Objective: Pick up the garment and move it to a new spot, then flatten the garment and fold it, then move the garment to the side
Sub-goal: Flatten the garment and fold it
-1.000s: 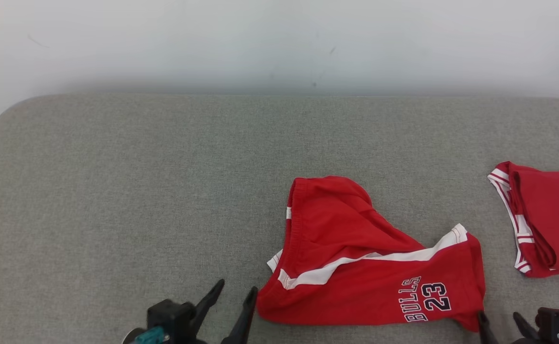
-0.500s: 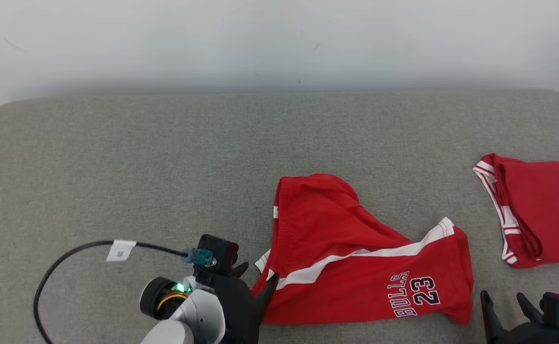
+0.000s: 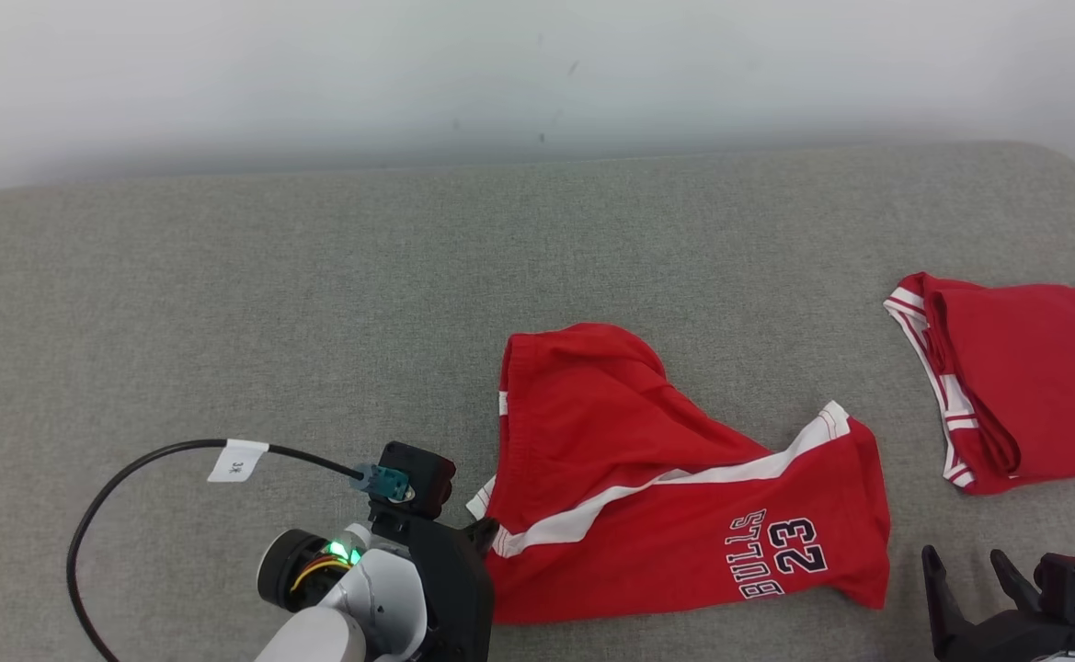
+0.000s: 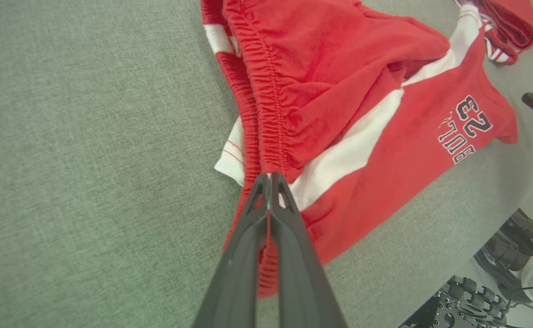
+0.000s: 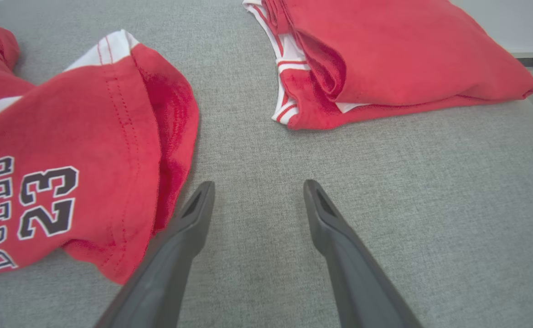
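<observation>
The garment (image 3: 666,460) is a pair of red shorts with white stripes and "BULLS 23" print, lying crumpled on the grey fabric surface (image 3: 316,303). My left gripper (image 3: 482,531) is at the garment's left edge. In the left wrist view the left gripper (image 4: 268,180) is shut, its fingertips pinching the lower end of the gathered waistband of the garment (image 4: 339,91). My right gripper (image 3: 965,570) stands open just right of the garment's printed leg. In the right wrist view the right gripper (image 5: 257,196) holds nothing, with the garment's hem (image 5: 65,159) beside its left finger.
A second red garment (image 3: 1024,377), folded with white trim, lies at the far right (image 5: 385,59). A black cable (image 3: 132,469) with a white tag loops left of my left arm. A pale wall runs behind the surface's far edge.
My left arm has reached in to the garment's left edge and its jaws have closed on the waistband. The head camera has shifted. The right gripper stays open.
</observation>
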